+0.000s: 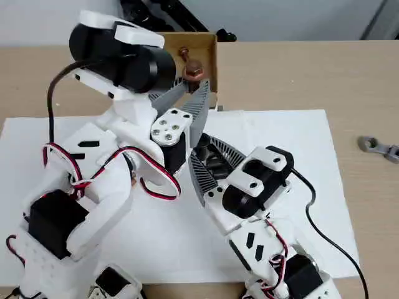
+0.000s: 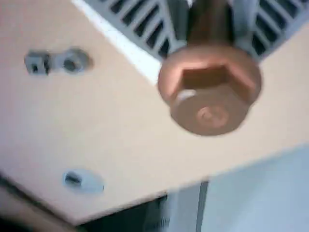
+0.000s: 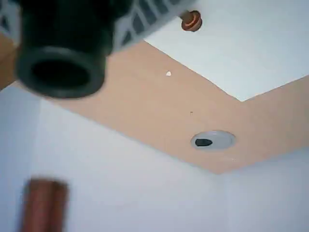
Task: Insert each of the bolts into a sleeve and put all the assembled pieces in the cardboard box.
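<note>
Copper catches the eye first: the left gripper is clenched on a bolt, whose hexagonal head pokes out beyond the grey ribbed fingers. The bolt hangs at the near right corner of the cardboard box, which sits at the far edge of the table. Nearer, the right gripper hovers over the white sheet close to the middle of the scene, just beside the left arm's wrist. Its pincer grasps a black sleeve, and the open bore faces the wrist camera (round and dark inside). Off to the right, well apart from both arms, a small metal fitting lies on the bare wood.
</note>
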{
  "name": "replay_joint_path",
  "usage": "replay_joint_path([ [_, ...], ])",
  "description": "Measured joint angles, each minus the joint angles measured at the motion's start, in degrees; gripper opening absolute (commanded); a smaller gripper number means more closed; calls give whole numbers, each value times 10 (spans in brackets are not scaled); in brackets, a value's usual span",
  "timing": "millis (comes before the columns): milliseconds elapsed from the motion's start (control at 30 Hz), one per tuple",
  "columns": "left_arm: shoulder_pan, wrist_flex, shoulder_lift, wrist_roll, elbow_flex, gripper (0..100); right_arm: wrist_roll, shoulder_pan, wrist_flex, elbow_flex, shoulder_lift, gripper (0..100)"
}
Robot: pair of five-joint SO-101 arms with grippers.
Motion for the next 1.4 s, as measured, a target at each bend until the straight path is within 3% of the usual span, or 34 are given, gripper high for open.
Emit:
replay_joint_path([
  [300, 3, 45, 0, 22, -47, 5, 0, 0, 0, 0, 0, 4],
  [600, 35, 46, -1, 31, -50, 5, 0, 0, 0, 0, 0, 4],
  [1400, 36, 47, 0, 31, 4, 5, 0, 0, 0, 0, 0, 4],
])
